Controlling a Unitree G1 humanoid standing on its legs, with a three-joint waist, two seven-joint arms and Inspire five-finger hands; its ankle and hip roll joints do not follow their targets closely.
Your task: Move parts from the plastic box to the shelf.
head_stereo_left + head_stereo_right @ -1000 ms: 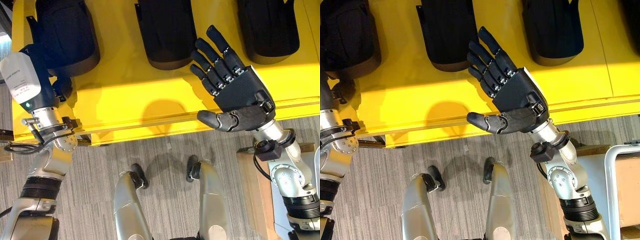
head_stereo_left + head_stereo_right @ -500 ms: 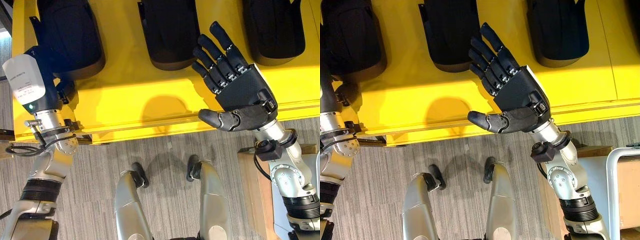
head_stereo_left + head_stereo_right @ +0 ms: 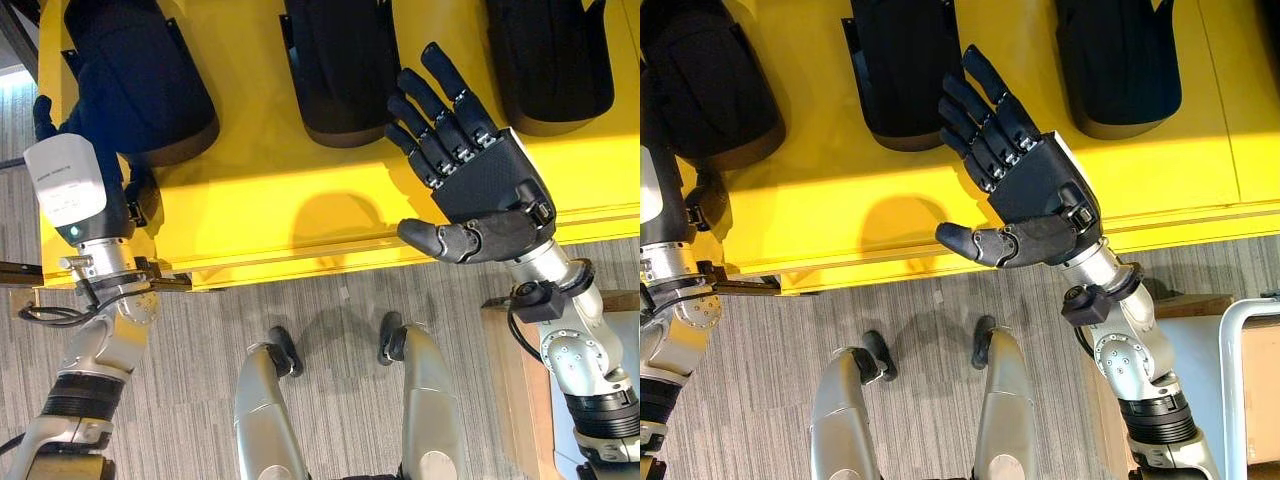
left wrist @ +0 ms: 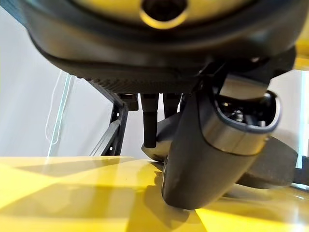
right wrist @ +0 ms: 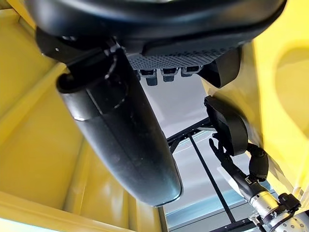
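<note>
Left eye view. My right hand [image 3: 480, 195] hovers over the front edge of the yellow shelf [image 3: 300, 200], palm up, fingers straight and spread, thumb out to the side; it holds nothing. Three black parts lie in a row along the shelf's far side: the left part [image 3: 140, 85], the middle part [image 3: 340, 70] and the right part [image 3: 550, 60]. Each has its long axis running front to back, with its rounded end pointing at the front edge. My left hand [image 3: 80, 180] sits at the shelf's left end, just beside the near end of the left part; its fingers are spread open.

Right eye view. The same scene: the fingertips [image 3: 975, 62] of my right hand reach toward the gap between the middle part and the right part, touching neither.

Left wrist view. My thumb rests low over the yellow surface, and a dark rounded part lies just beyond it; contact is unclear.

Right wrist view. My right thumb stands free over the yellow shelf, grasping nothing.

Judgement: the left hand is nearer a part; any adjustment to the left part falls to it.
</note>
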